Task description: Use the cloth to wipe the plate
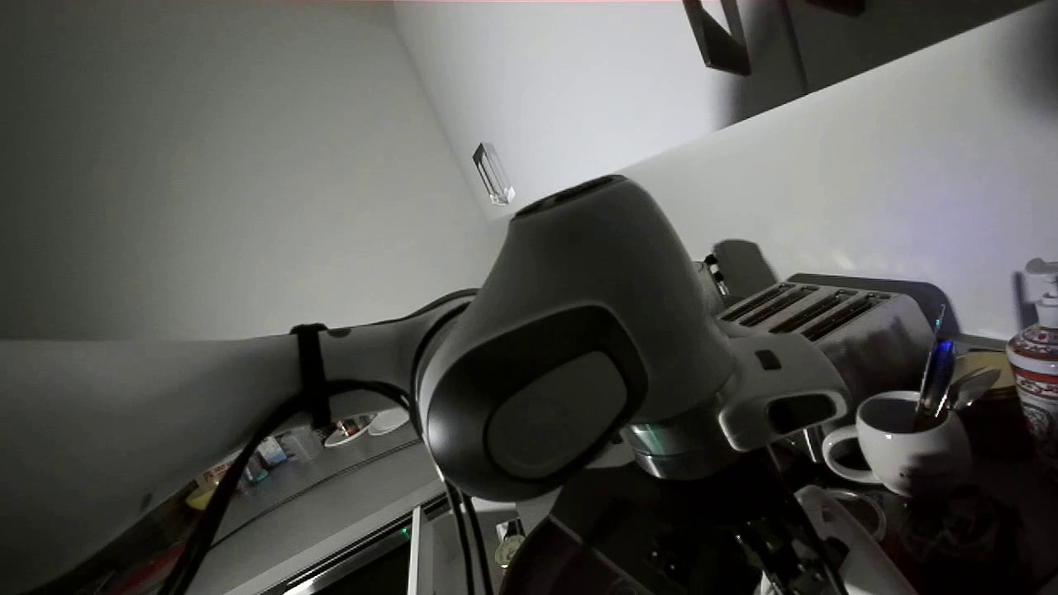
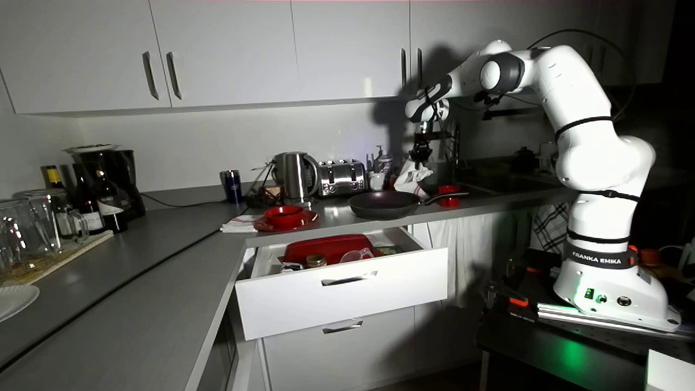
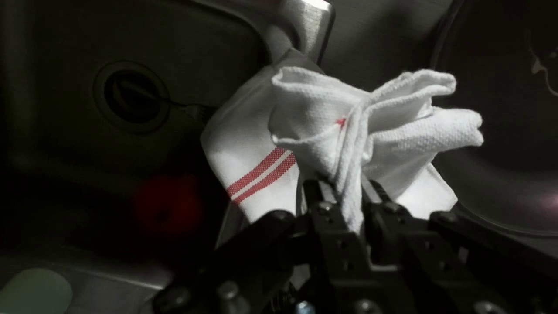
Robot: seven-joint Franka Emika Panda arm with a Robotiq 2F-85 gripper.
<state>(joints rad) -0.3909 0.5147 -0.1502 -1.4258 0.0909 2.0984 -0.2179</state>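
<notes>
My gripper (image 3: 346, 194) is shut on a white cloth (image 3: 314, 100) with red stripes, pinching a fold between its fingertips in the wrist view. In an exterior view the gripper (image 2: 419, 157) points down and the cloth (image 2: 411, 176) hangs below it, just behind the pan. A red plate (image 2: 311, 219) with a red bowl (image 2: 284, 216) on it sits on the counter, left of the pan. A white plate (image 2: 17, 302) shows at the left edge. In an exterior view the arm's wrist (image 1: 579, 355) fills the middle and the gripper is too dark to make out.
A dark pan (image 2: 383, 205) stands near the cloth, with a red cup (image 2: 448, 201) by its handle. The sink (image 3: 196, 43) lies left of the cloth. A toaster (image 2: 341, 178), kettle (image 2: 293, 176) and mug (image 1: 913, 454) stand behind. A drawer (image 2: 347, 293) is open below.
</notes>
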